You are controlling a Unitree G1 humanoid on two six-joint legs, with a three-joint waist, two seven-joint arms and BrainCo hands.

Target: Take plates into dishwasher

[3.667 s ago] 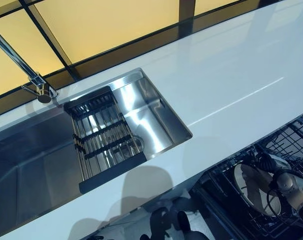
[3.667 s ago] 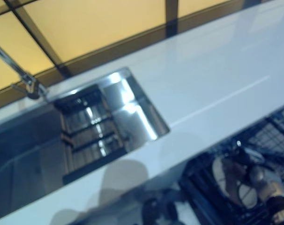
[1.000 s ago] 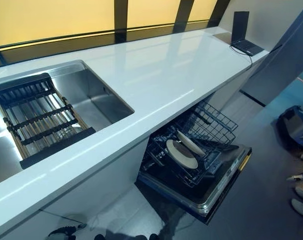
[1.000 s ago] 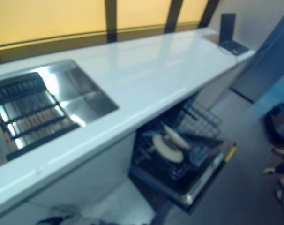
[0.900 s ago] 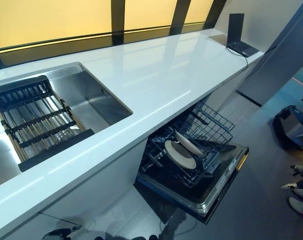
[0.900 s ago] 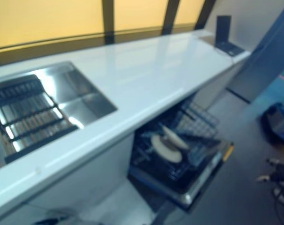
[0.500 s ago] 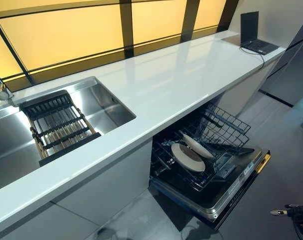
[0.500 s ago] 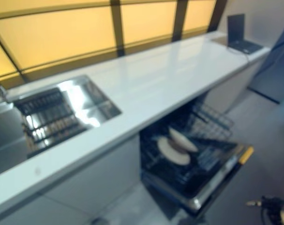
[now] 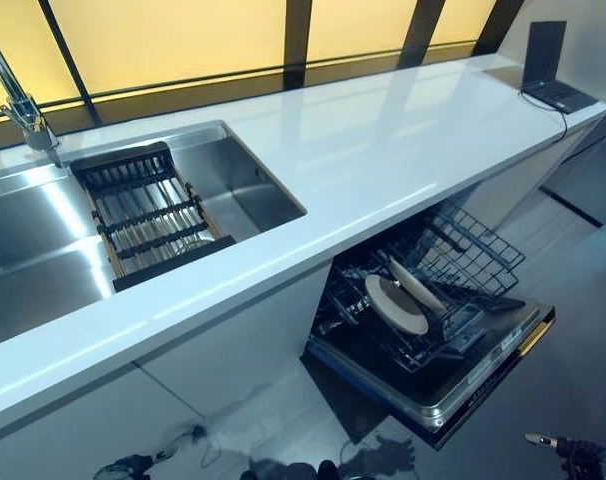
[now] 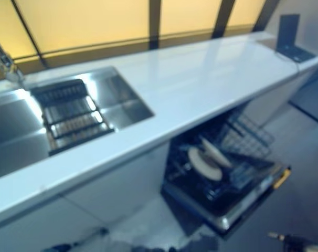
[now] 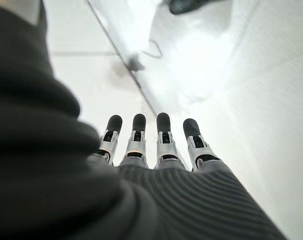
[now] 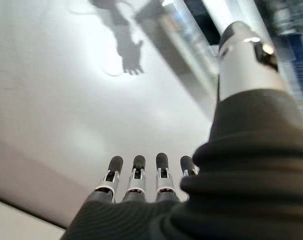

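Compared with the picture from a few seconds back, where the right arm was reaching down among the wires of the rack at a plate, the view is now taking in the whole kitchen run from farther off and no arm is showing over the dishwasher (image 9: 453, 385); much of that difference is the camera itself moving. The two plates (image 9: 396, 304) are sitting on edge, leaning, in the pulled-out lower rack (image 9: 463, 262) above the lowered door, so the loading shown here is looking done, as far as can be judged. The white worktop (image 9: 373, 150) is carrying only a laptop (image 9: 548, 80) at its far right end, and the sink (image 9: 253, 190) on the left is holding a dark drying rack (image 9: 148, 215) with no plate visible on it, beside the tap (image 9: 23, 110). The left hand (image 11: 151, 145) is showing in its own wrist view with fingers straight and relaxed, holding nothing, pointing down at pale floor. The right hand (image 12: 141, 177) is likewise hanging with fingers extended and empty, the thumb standing apart, over the pale floor. Both arms are appearing lowered at the robot's sides rather than reaching for anything. What is probably remaining is pushing the rack in and closing the door, if that is wanted.
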